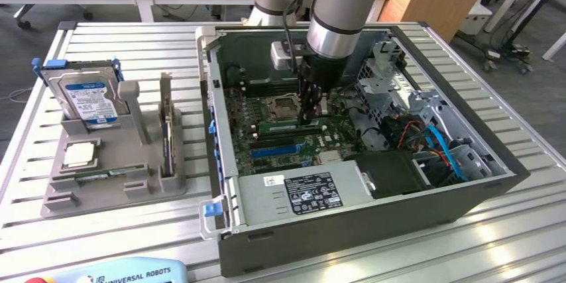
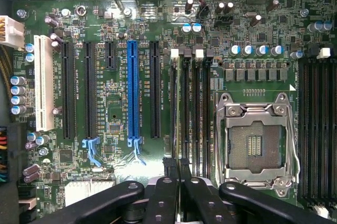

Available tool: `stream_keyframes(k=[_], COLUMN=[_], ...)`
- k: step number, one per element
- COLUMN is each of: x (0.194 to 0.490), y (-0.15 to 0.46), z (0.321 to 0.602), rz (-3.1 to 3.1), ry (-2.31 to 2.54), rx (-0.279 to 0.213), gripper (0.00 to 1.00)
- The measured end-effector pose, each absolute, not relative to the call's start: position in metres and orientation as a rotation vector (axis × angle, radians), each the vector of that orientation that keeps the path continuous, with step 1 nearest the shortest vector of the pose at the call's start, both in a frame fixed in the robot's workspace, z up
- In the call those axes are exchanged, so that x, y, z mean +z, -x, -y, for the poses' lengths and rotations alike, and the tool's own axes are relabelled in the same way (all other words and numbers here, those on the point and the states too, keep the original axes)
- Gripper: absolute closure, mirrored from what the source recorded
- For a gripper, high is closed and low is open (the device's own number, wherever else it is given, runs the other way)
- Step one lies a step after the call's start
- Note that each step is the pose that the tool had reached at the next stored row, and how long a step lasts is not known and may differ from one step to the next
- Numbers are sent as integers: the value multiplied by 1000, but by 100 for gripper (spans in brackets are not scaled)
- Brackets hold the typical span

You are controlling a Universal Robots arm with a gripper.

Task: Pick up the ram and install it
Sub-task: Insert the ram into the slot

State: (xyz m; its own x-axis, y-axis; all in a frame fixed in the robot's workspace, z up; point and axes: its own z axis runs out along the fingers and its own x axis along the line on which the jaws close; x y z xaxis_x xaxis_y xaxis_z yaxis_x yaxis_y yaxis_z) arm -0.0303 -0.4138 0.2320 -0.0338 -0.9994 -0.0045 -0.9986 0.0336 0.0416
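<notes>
One ram (image 1: 285,126) sits clamped in the pincer (image 2: 178,170).

The words "UNIVERSAL ROBOTS" stand in dark capitals on the pale blue handset (image 1: 132,273) at the bottom edge of the exterior view. The black-and-white sticker (image 1: 309,193) on the grey power supply box carries marks and lines of print too fine to read. The same goes for the blue-and-white label on the hard drive (image 1: 89,101). On the green circuit board (image 2: 116,109), white lettering runs beside the slots, also too small to read.
</notes>
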Motion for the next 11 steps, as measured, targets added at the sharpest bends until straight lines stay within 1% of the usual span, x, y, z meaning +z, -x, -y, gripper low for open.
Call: stream_keyframes(k=[11], x=[232], y=[30], z=[414], rz=[2226], ry=[-2179], rx=[-51], gripper=[88])
